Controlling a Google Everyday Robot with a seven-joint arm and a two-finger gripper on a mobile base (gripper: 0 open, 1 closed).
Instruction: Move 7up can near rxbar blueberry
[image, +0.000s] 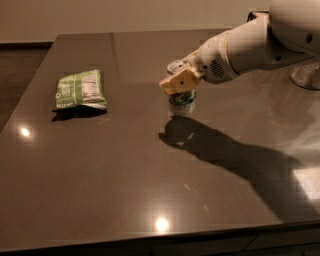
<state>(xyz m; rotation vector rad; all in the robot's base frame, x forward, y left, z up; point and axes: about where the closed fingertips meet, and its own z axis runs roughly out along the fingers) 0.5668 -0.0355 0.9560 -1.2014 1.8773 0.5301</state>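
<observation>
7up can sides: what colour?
White with green print, seen in the camera view; the 7up can is held by the claw mid-table.
</observation>
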